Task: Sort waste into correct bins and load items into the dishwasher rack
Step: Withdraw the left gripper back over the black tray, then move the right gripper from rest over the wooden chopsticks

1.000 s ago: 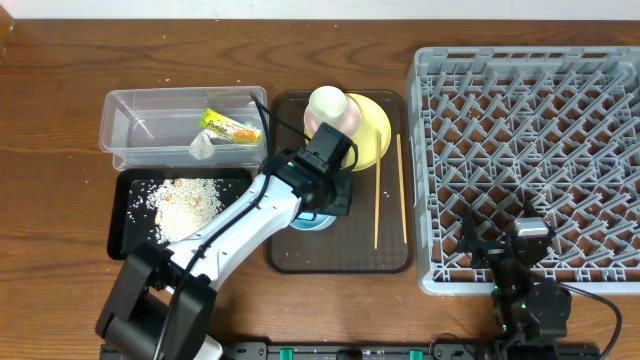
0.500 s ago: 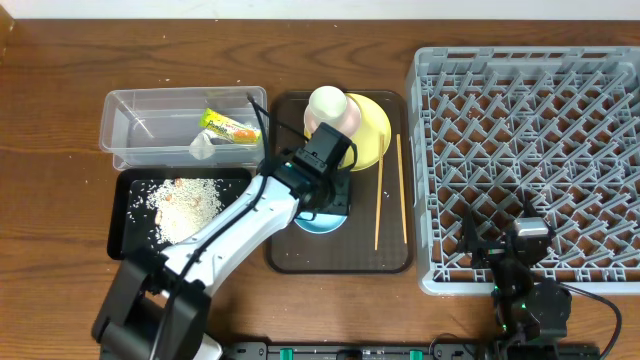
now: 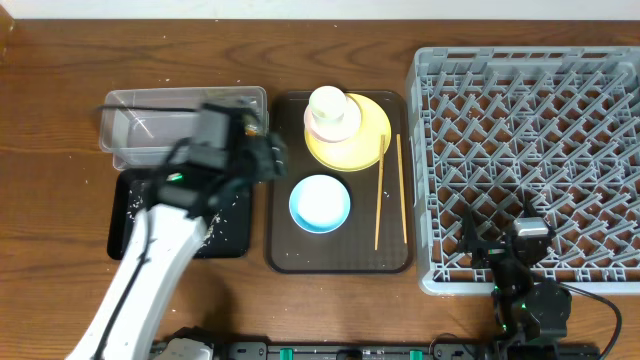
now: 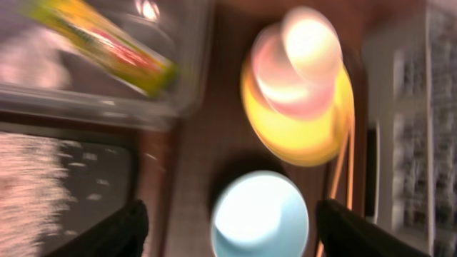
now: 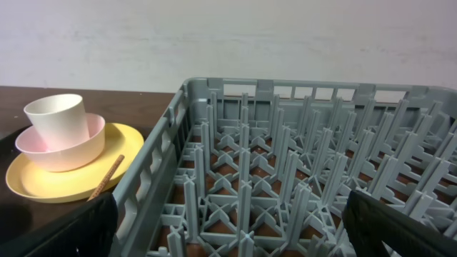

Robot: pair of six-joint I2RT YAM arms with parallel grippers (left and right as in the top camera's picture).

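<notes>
My left gripper (image 3: 268, 158) hangs open and blurred over the clear tub (image 3: 140, 108) and the black tray (image 3: 128, 228), holding nothing. In its wrist view the light blue bowl (image 4: 260, 214) lies far below, between the fingers (image 4: 121, 232), on the brown serving tray (image 3: 340, 255). A white cup (image 3: 328, 100) sits in the pink bowl (image 3: 345, 122) on the yellow plate (image 3: 365, 145). Two chopsticks (image 3: 379, 205) lie to the right of them. The green-and-yellow wrapper (image 4: 107, 43) lies in the tub and rice scraps (image 4: 43, 178) in the black tray. My right gripper (image 5: 228, 214) stands open over the near edge of the grey rack (image 3: 530, 130).
The brown serving tray stands between the bins and the rack. The left arm (image 3: 150, 260) crosses the black tray and hides most of it. Bare wooden table (image 3: 60, 150) runs along the left and the far edge.
My left gripper opened and let go of the light blue bowl, which stays on the brown tray. The arm then swung left over the bins. The right arm has not moved.
</notes>
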